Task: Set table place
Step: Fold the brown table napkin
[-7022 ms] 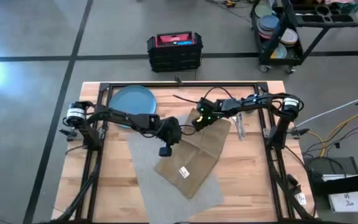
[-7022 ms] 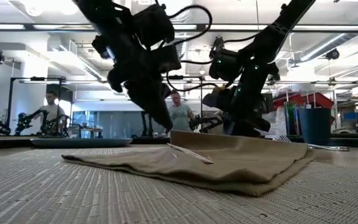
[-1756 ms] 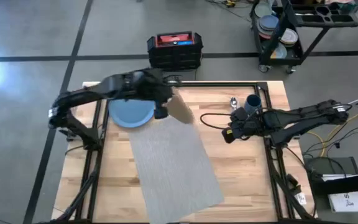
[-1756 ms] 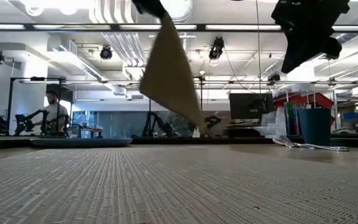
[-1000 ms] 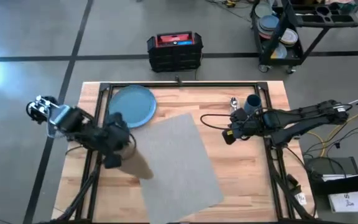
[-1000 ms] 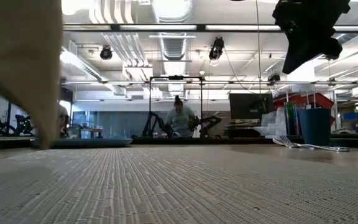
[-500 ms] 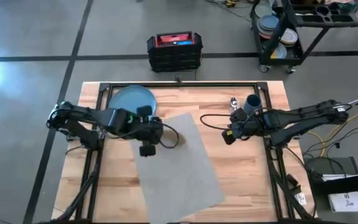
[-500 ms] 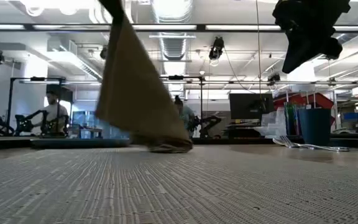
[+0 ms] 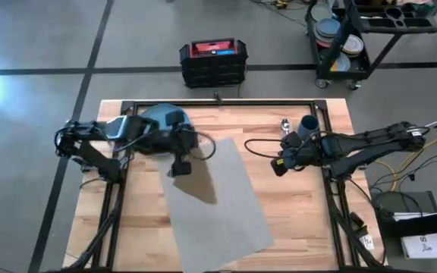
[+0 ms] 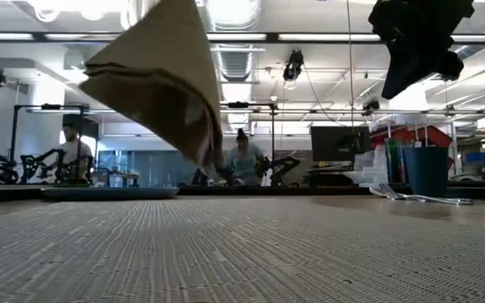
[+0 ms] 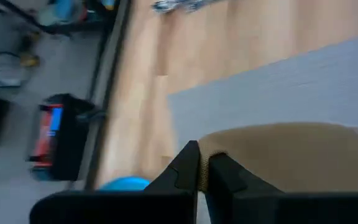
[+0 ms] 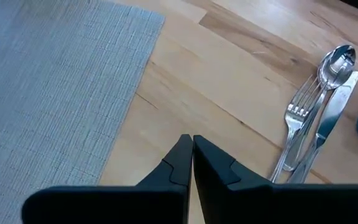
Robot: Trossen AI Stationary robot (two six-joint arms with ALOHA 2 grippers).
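Note:
The tan napkin (image 10: pixel 162 80) hangs in the air over the grey placemat (image 9: pixel 222 208), and my left gripper (image 9: pixel 179 164) is shut on it above the mat's far left part. Partly under the left arm, the round blue plate (image 9: pixel 152 125) rests on the wood at the far left. The fork (image 12: pixel 297 121), knife (image 12: pixel 329 124) and spoon (image 12: pixel 337 62) lie together beside the dark-blue cup (image 9: pixel 308 123) at the far right. My right gripper (image 9: pixel 279 165) hovers shut and empty between the mat and the cutlery. My left gripper pinches the napkin's upper edge (image 11: pixel 215 149) between its two fingers; whether one layer or several, I cannot tell. The cloth hangs slack below the gripper, spread out like a fan. Its lowest tip (image 10: pixel 207 164) is clear of the placemat.
A black and red case (image 9: pixel 212 61) stands on the floor beyond the table's far edge. A black cart (image 9: pixel 355 34) with stacked dishes is at the far right. Black frame rails (image 9: pixel 218 104) run around the table. Bare wood (image 9: pixel 302 220) lies right of the mat.
My left gripper has carried the napkin from near the table's left edge toward the right, over the placemat, then slightly toward the far edge. The cloth swung along, dipped to the mat's surface, and now hangs clear and fanned out.

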